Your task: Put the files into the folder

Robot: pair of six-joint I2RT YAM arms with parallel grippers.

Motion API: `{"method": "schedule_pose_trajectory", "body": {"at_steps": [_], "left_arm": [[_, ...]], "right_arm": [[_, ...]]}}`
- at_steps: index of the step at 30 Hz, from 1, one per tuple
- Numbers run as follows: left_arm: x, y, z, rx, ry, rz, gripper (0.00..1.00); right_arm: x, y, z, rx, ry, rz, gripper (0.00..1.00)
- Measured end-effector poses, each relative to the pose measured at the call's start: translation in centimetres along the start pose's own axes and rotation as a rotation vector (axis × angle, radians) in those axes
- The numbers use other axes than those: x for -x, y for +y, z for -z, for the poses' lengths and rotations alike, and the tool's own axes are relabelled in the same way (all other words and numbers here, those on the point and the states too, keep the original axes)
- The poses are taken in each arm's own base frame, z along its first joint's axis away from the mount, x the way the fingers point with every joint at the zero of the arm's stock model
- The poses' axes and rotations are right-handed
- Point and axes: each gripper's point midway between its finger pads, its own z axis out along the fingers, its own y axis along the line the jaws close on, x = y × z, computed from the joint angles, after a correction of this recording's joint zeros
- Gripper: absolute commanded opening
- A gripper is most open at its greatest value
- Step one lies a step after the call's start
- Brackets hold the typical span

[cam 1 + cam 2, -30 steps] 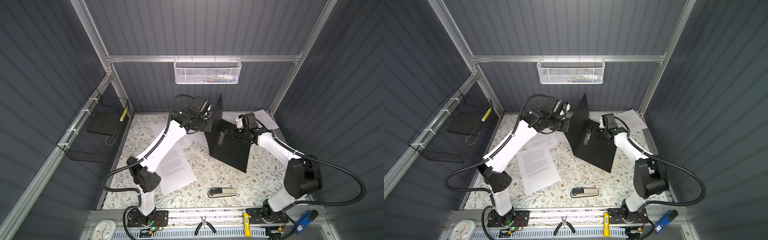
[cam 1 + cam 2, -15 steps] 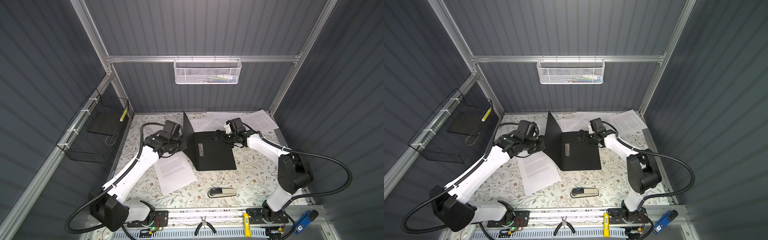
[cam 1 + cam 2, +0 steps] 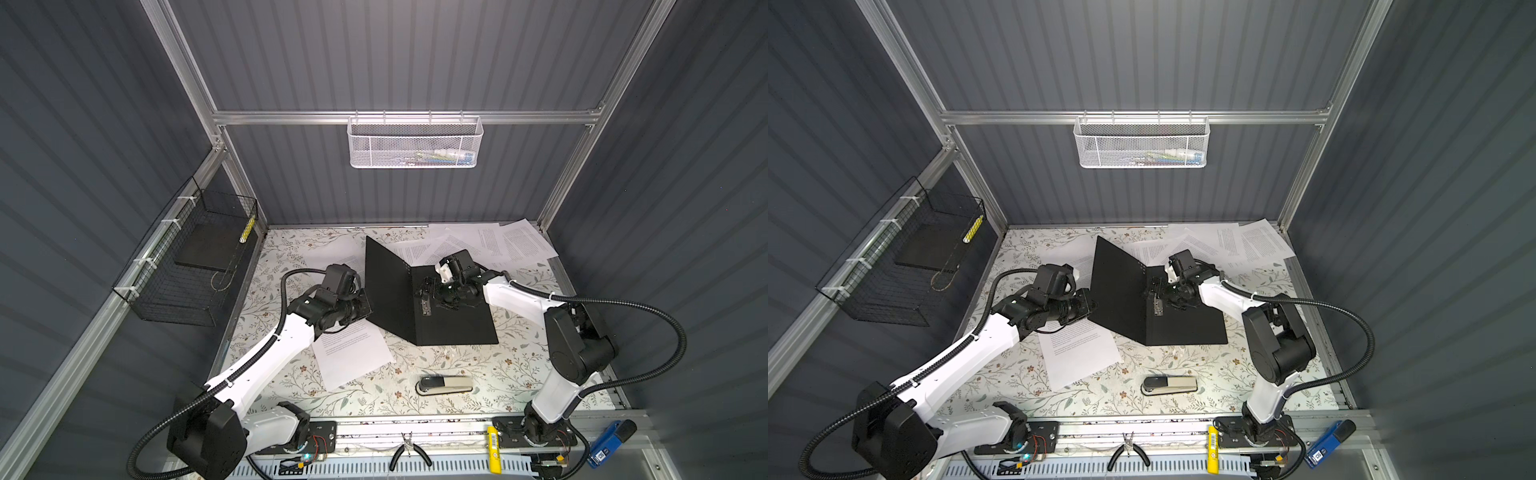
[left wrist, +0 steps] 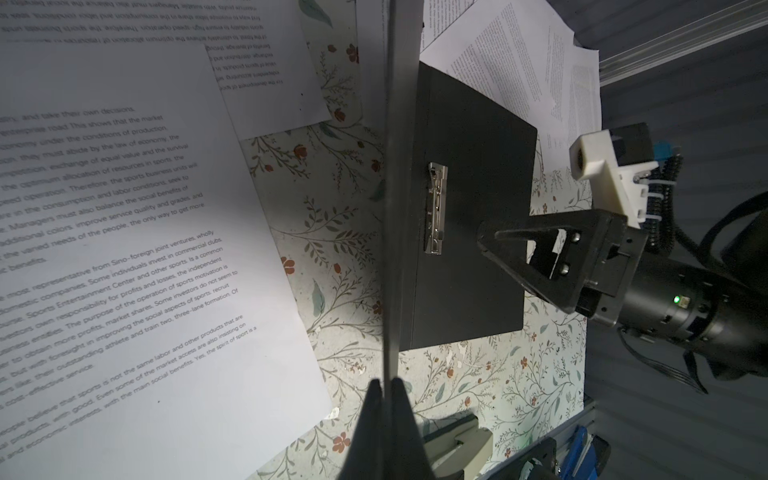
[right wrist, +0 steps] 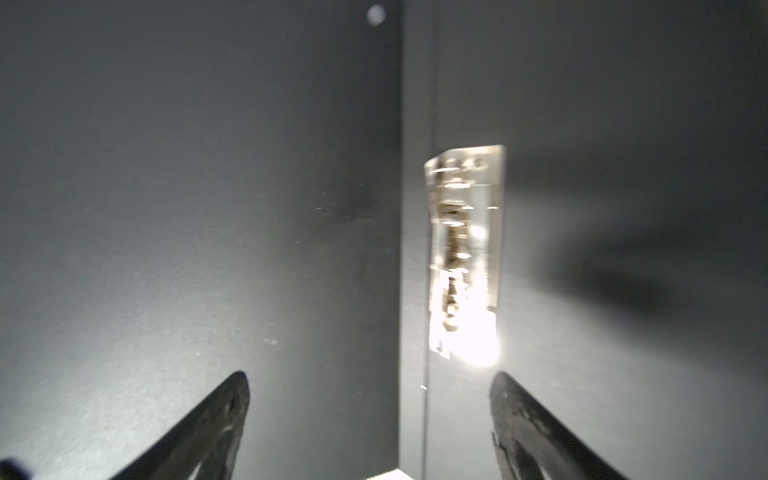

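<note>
Your left end effector [image 4: 384, 401] is clenched on the raised cover of the folder [image 3: 453, 328], right end effector [image 5: 370, 376] spread wide near the clip [image 4: 436, 208]; folder open mid-surface [image 3: 478, 365], files [image 3: 353, 353] all outside it, none filed yet

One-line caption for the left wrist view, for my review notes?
Left end effector pinches the folder half open; open right end effector points at its clip; printed sheets lie beside it.
</note>
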Motion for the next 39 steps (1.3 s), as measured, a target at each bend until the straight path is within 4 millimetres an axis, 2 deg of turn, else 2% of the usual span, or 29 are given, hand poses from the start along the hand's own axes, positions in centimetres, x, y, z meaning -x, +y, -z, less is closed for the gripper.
{"method": "schedule_pose_trajectory", "body": {"at_steps": [4,7,14,18,22,29,34,39], "left_arm": [[-0.1,0.5,-0.3,0.018,-0.001,-0.006,0.00],[-0.6,2.0,-0.5,0.058,-0.014,-0.024,0.00],[-2.1,5.1,-1.2,0.113,-0.036,-0.056,0.00],[-2.3,5.7,-1.3,0.117,-0.049,-0.081,0.00],[-2.1,5.3,-1.0,0.097,-0.067,-0.110,0.03],[-2.0,4.6,-0.8,0.064,-0.076,-0.127,0.03],[-2.0,4.5,-0.8,0.060,-0.077,-0.127,0.03],[-2.0,4.4,-0.8,0.052,-0.074,-0.128,0.03]], "right_arm": [[-0.8,-0.7,-0.4,-0.007,0.016,-0.008,0.66],[-1.6,-1.5,-0.7,-0.018,0.033,-0.017,0.55],[-3.0,-2.6,-1.9,-0.002,0.065,-0.025,0.40],[-3.6,-3.0,-2.8,0.019,0.077,-0.023,0.36],[-3.6,-2.8,-3.0,0.053,0.070,-0.004,0.30],[-4.7,-3.8,-3.8,0.074,0.095,-0.010,0.28],[-4.0,-4.2,-3.6,0.103,0.072,-0.023,0.29],[-3.5,-4.6,-3.4,0.129,0.065,-0.041,0.23]]}}
